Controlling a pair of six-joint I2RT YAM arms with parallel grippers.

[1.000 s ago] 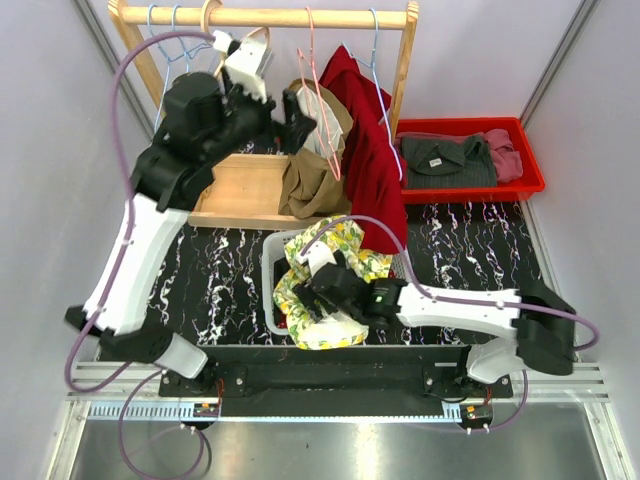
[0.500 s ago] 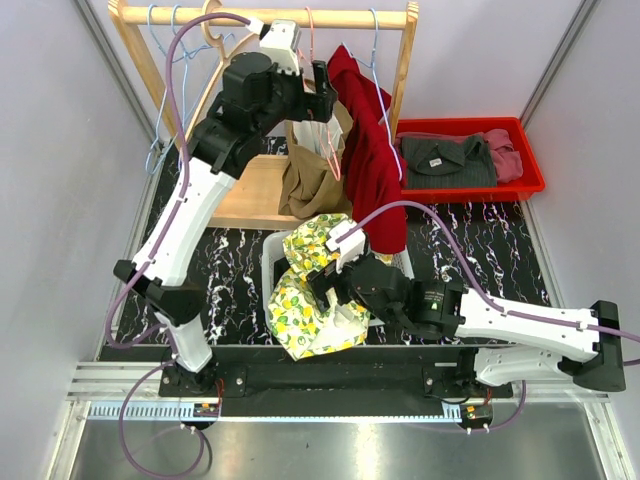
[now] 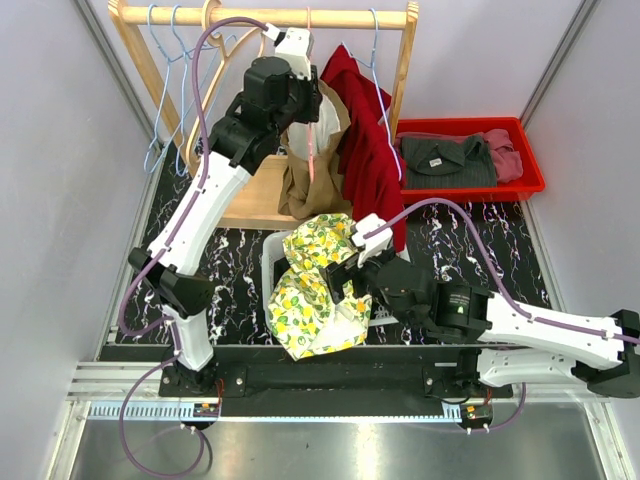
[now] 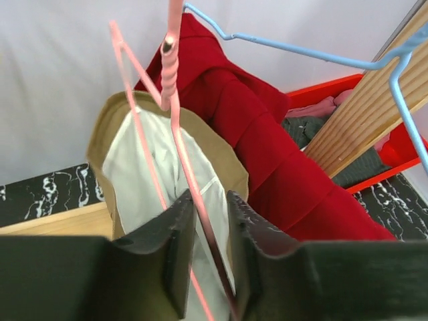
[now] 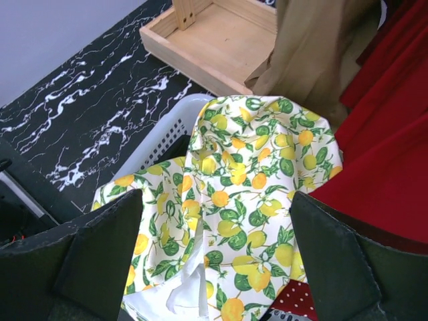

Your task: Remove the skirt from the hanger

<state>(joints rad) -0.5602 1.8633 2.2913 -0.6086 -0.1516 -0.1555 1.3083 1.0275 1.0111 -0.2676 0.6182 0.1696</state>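
The tan skirt [image 3: 300,185] hangs on a pink wire hanger [image 3: 313,140] from the wooden rail. In the left wrist view I look down into its waistband [image 4: 221,150] and white lining. My left gripper [image 3: 312,105] is up at the rail, and its jaws [image 4: 210,197] are drawn in close on the pink hanger [image 4: 175,127], whose wire runs slantwise between them and touches both. My right gripper [image 3: 345,275] hovers low over a lemon-print garment [image 5: 247,174], jaws [image 5: 215,200] wide apart and holding nothing.
A red garment [image 3: 365,150] on a blue hanger hangs right beside the skirt. Bare blue hangers [image 3: 165,90] hang at the rail's left end. Below are a wooden tray [image 3: 240,190], a white basket [image 3: 268,270] holding the lemon-print cloth, and a red bin [image 3: 460,125] of clothes.
My left arm swung right along the rail to the pink hanger and its jaws closed in from wide open. The right arm rose, still open over the lemon-print garment.
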